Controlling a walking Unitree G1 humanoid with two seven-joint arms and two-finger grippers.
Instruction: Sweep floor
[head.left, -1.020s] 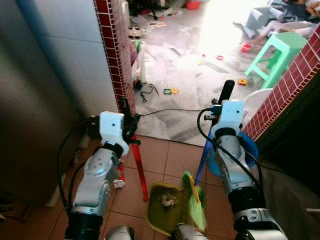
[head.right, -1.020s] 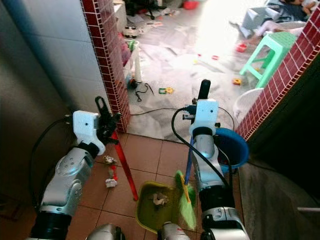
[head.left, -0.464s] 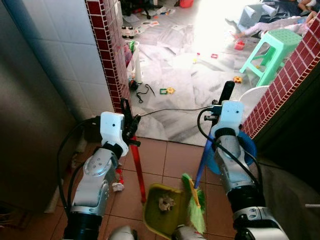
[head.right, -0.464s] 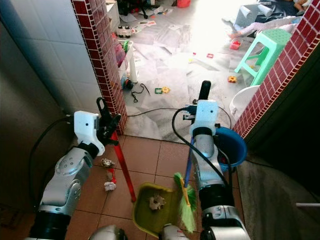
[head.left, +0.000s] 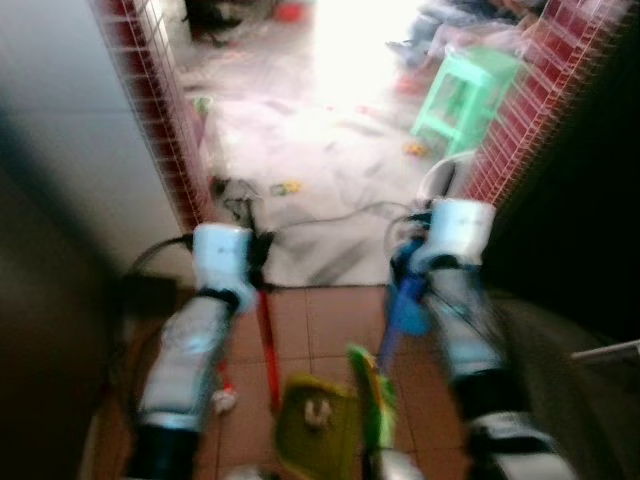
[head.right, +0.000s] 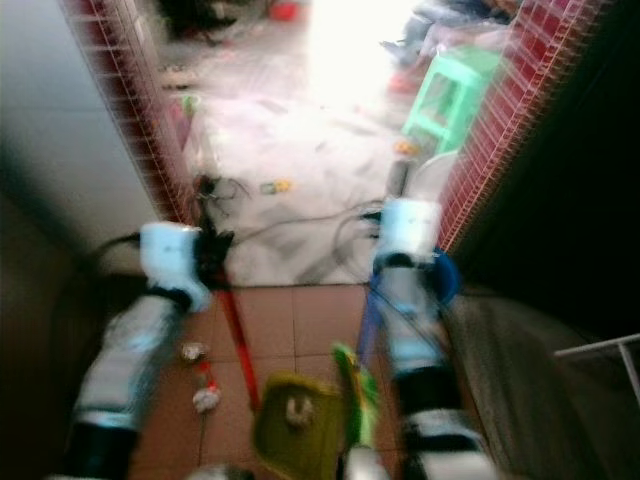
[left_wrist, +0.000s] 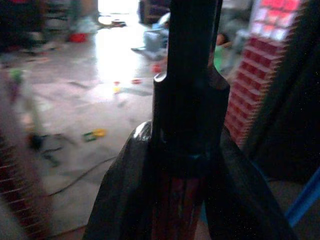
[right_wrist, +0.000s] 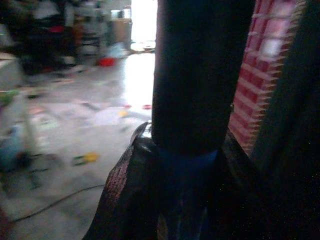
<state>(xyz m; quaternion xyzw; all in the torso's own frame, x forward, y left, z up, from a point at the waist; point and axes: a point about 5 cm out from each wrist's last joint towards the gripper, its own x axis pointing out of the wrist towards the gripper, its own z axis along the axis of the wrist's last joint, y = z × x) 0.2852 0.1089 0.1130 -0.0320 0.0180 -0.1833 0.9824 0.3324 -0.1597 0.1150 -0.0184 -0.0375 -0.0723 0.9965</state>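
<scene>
Broom (head.left: 368, 385) with its blue handle sits clamped in the right gripper (head.left: 452, 222) jaws, bristles beside the yellow-green dustpan (head.left: 315, 425) on the floor; left gripper (head.left: 243, 237) jaws clamp its red handle (head.left: 266, 345).

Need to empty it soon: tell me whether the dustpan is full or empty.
Neither: the dustpan holds one small pale clump of debris, with the pan mostly bare.

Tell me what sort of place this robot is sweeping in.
Probably a lived-in home: a doorway edged with red mosaic-tiled walls, terracotta floor tiles underfoot, and beyond it a pale floor strewn with small toys beside a mint-green plastic stool.
</scene>
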